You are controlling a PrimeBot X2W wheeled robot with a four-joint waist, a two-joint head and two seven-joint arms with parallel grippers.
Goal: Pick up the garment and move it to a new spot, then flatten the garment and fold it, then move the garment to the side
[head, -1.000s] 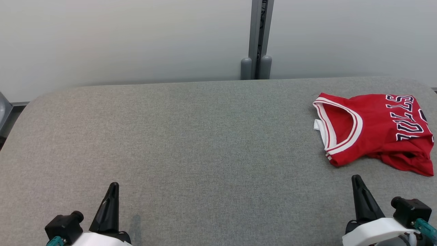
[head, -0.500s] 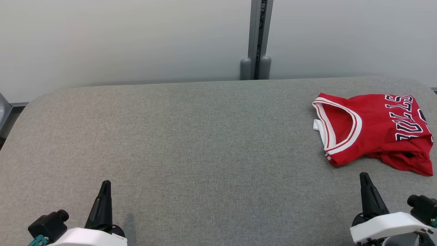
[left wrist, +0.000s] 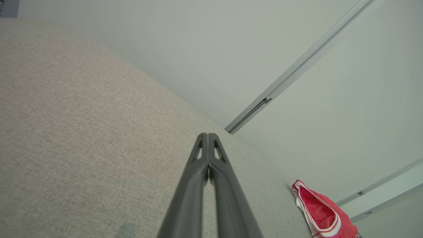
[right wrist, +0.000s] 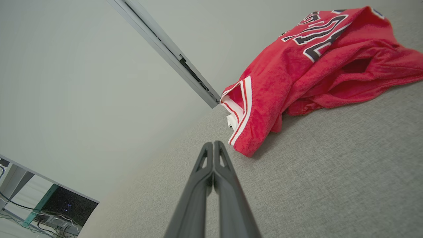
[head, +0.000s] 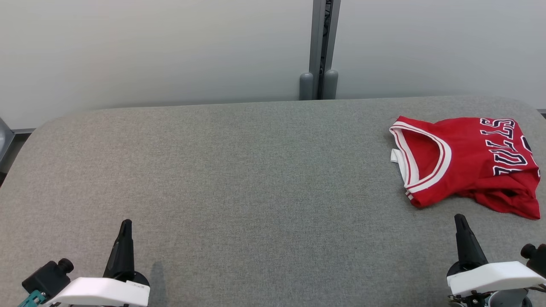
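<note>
The left gripper (head: 126, 223) and right gripper (head: 459, 218) both stand closed and empty over the grey fabric-covered table (head: 256, 170), with the crumpled red jersey garment with white trim and dark lettering (head: 469, 166) lying just beyond the right gripper's tips, well apart from the left.

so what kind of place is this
Probably a robot test lab, not a home: a grey fabric table against plain pale partition panels, one crumpled red jersey on it, and computer gear nearby.
</note>
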